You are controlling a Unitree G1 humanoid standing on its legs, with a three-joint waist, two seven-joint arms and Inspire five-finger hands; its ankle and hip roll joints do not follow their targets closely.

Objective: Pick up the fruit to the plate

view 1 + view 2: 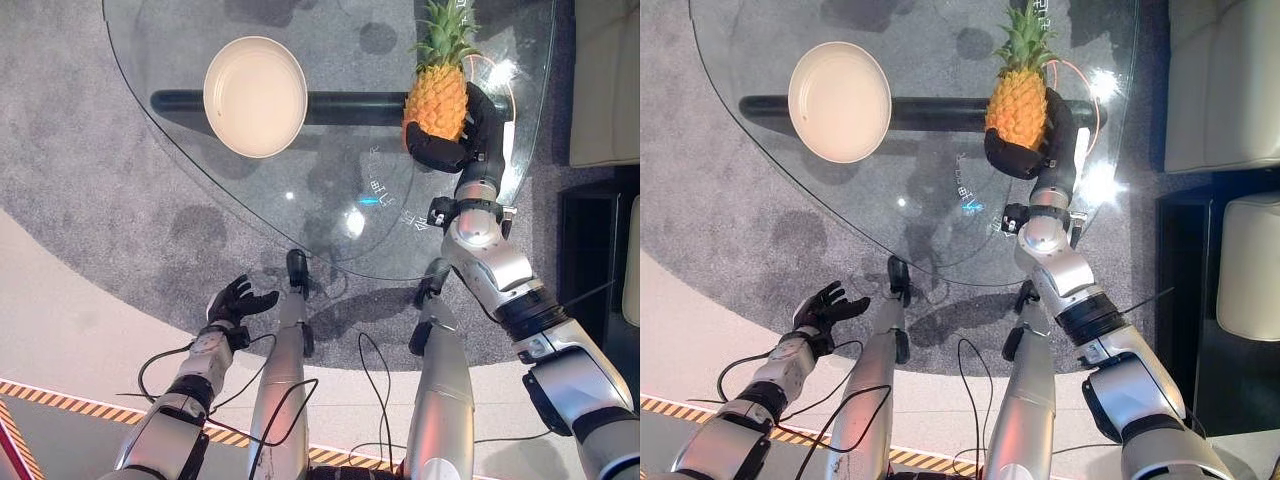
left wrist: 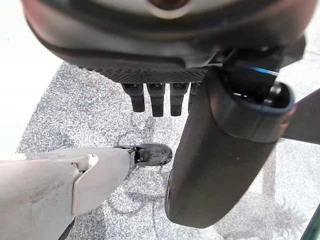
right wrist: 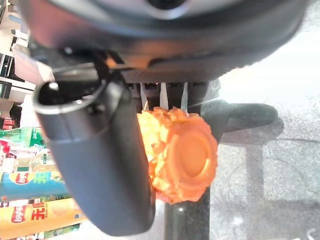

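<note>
Orange pineapple [image 1: 436,100] half-hidden within curled right robot hand [image 1: 452,150], apart from white plate [image 1: 255,96]; left robot hand [image 1: 238,299] spread.

A living-room setting inside a demonstration or show space is suggested. A round glass desk [image 1: 330,210] on a dark tube base is seen standing on a grey carpet [image 1: 90,180], and pale upholstered seats [image 1: 1220,90] are placed beside it, with a dark low cabinet [image 1: 590,230] near them. Past the carpet, a light smooth floor [image 1: 60,330] is marked with a yellow-and-black hazard stripe [image 1: 60,395]. In the right wrist view, shelves of packaged snacks [image 3: 30,200] are visible, as in a shop display.
</note>
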